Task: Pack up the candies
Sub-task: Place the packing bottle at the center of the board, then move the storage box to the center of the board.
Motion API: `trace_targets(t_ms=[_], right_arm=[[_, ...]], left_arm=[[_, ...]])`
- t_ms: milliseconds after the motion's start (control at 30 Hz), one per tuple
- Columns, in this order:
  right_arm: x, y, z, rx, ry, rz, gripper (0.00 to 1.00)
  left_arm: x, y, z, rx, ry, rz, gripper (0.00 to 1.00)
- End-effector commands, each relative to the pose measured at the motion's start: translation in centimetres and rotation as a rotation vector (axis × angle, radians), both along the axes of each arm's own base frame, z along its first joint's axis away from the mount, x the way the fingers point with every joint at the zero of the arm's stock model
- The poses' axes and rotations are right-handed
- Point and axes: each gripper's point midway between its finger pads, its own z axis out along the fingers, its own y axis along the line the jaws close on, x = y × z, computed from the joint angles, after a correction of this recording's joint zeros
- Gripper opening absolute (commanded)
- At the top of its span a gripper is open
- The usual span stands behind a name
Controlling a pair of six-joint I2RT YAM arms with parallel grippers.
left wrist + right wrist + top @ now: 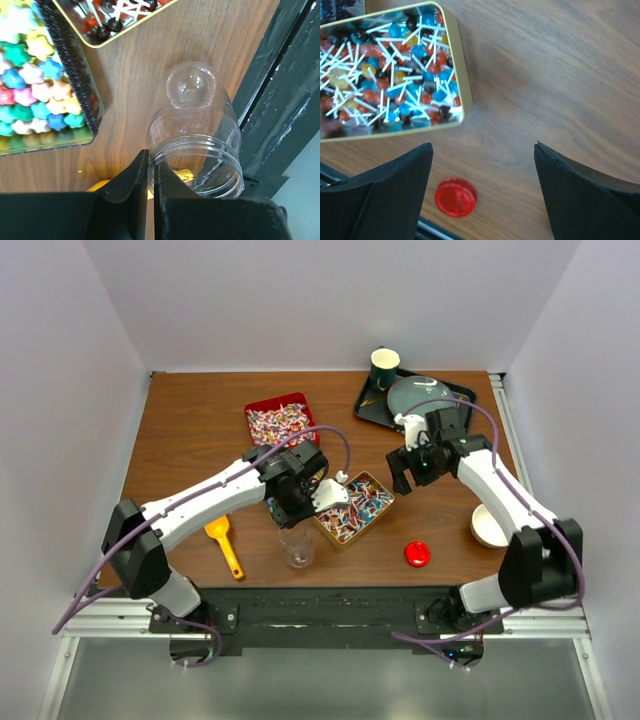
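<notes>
Left hand (150, 170) pinches the clear jar (200, 145) by its rim; star candies (35, 75) lie in the tray (75, 65) beside.

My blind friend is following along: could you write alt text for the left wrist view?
A clear plastic jar, empty and open, stands on the wooden table, its rim apparently pinched by the left gripper. Left of it, a tray of pastel star candies.
</notes>
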Motion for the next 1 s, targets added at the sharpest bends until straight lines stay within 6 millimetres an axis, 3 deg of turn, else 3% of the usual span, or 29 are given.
trace_targets(t_ms=[0,33,267,300,333,467,567,600,667,700,767,800,833,933,967], right_arm=[[3.7,1.7,0.6,-0.012,-0.079,0.043,0.85],[4.6,2.1,0.2,-0.016,-0.075,0.041,0.85],[5.2,5.6,-2.6,-0.101,-0.051,0.122,0.84],[5.2,5.9,-3.1,-0.111,-0.046,0.126,0.84],[5.4,6.1,-3.3,-0.104,-0.041,0.120,0.84],[6.5,5.9,-5.1,-0.142,-0.018,0.081,0.83],[8.4,5.5,-5.0,-0.186,-0.049,0.051,0.82],[9.0,5.3,-5.7,-0.214,-0.047,0.039,0.82],[10.5,5.3,-5.3,-0.236,-0.074,0.019,0.82],[10.9,5.4,-6.0,-0.241,-0.063,0.018,0.82],[12.5,6.1,-5.3,-0.224,-0.088,0.006,0.82],[12.8,6.4,-6.2,-0.229,-0.067,0.006,0.82],[14.0,6.9,-5.3,-0.213,-0.094,0.000,0.82],[16.0,7.9,-5.8,-0.204,-0.101,-0.002,0.82],[16.5,8.1,-6.0,-0.204,-0.101,-0.002,0.82]], left_arm=[[0.0,-0.8,-0.6,-0.034,-0.001,0.021,0.09],[-0.2,-0.9,-0.7,-0.034,0.005,0.014,0.19],[1.4,-1.9,0.1,-0.059,-0.044,0.046,0.51],[1.9,-2.5,1.1,-0.084,-0.069,0.050,0.55],[2.3,-2.8,1.9,-0.101,-0.086,0.057,0.70],[4.4,-3.1,6.3,-0.185,-0.180,0.099,0.73],[7.6,-0.2,8.4,-0.239,-0.253,0.224,0.75],[9.4,2.3,8.6,-0.236,-0.268,0.316,0.75],[10.4,5.1,8.4,-0.215,-0.285,0.387,0.75],[11.2,7.4,8.1,-0.205,-0.294,0.457,0.75],[10.9,10.0,7.1,-0.201,-0.309,0.521,0.76],[11.0,11.8,6.5,-0.184,-0.316,0.571,0.77],[10.6,12.7,6.0,-0.169,-0.318,0.587,0.78],[8.6,16.7,2.7,-0.079,-0.301,0.681,0.79],[9.0,18.6,2.4,-0.070,-0.323,0.737,0.80]])
